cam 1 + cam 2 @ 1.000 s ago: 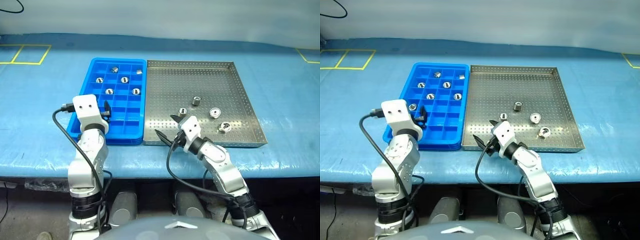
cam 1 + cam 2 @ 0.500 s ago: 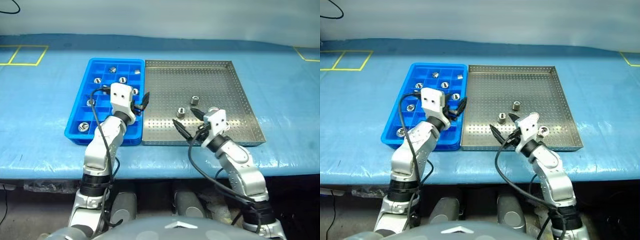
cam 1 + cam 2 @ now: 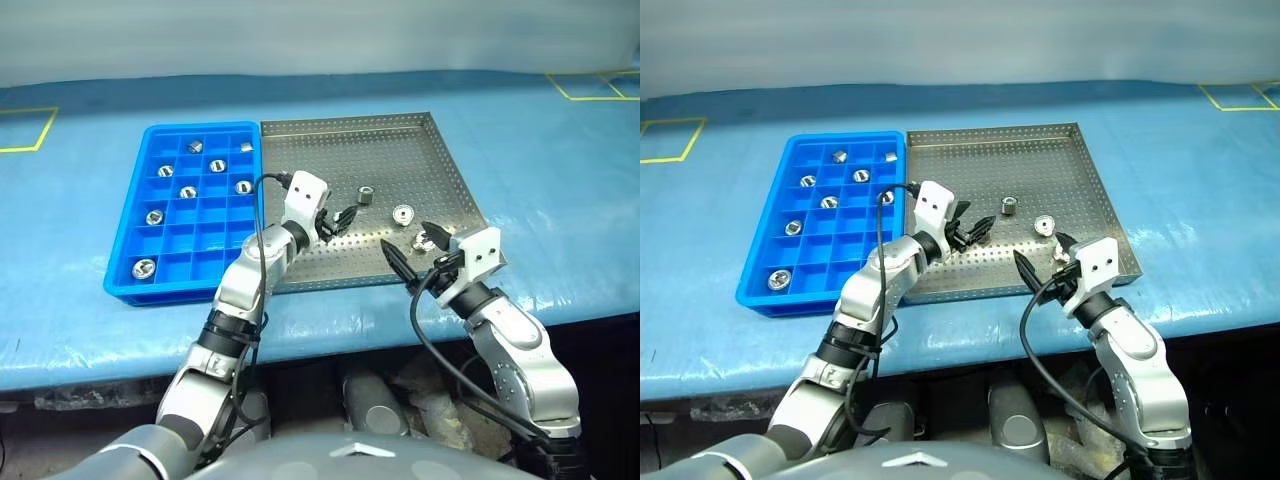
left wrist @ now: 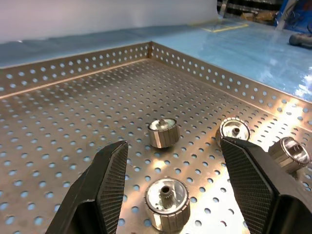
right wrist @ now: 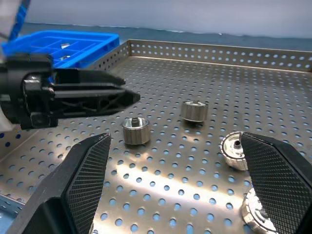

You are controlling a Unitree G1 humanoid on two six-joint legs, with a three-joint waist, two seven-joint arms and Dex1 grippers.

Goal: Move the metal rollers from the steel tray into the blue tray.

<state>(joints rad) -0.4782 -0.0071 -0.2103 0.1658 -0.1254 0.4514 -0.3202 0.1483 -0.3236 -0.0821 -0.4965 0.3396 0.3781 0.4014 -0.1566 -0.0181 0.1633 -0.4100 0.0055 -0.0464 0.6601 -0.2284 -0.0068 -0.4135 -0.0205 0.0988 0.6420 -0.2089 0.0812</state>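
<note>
Left tool (image 4: 170, 190) open, empty, over roller (image 4: 167, 202) in steel tray (image 3: 400, 133); next: lower, close. Right tool (image 5: 178, 190) wide open, empty.

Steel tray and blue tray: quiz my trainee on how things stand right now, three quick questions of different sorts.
1. True or false: the left gripper is shut on one of the metal rollers.
2. How many rollers lie in the steel tray? A: two. B: four. C: six.
3. Fill in: the blue tray sits on the robot's ____ side of the steel tray.
Key: 1 false, its jaws stand open and hold nothing. 2 B. 3 left.
</note>
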